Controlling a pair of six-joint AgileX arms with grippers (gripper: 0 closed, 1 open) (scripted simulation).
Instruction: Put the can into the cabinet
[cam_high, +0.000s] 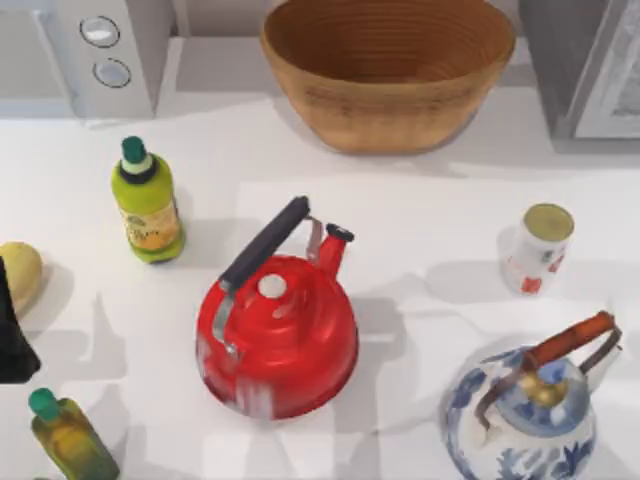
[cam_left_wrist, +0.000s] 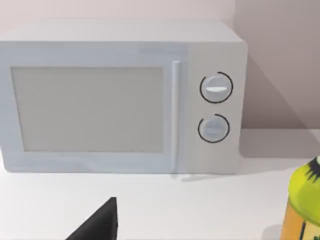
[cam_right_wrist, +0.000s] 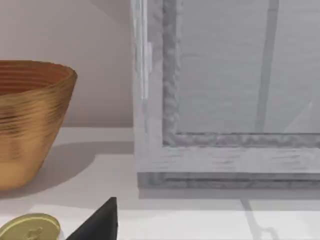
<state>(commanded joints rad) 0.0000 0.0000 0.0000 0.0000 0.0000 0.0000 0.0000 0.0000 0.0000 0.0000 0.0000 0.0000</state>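
The can (cam_high: 537, 249) stands upright on the table (cam_high: 420, 225), right side, in front of the cabinet (cam_high: 585, 65) (between it and the blue-and-white kettle (cam_high: 525, 415)). I cannot tell either gripper's finger state; the can's gold top lies just beside the right finger (cam_right_wrist: 97, 222).

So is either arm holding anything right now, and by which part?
Nothing is held. The can stands free on the table at the right, in front of the cabinet. Nothing grips it.
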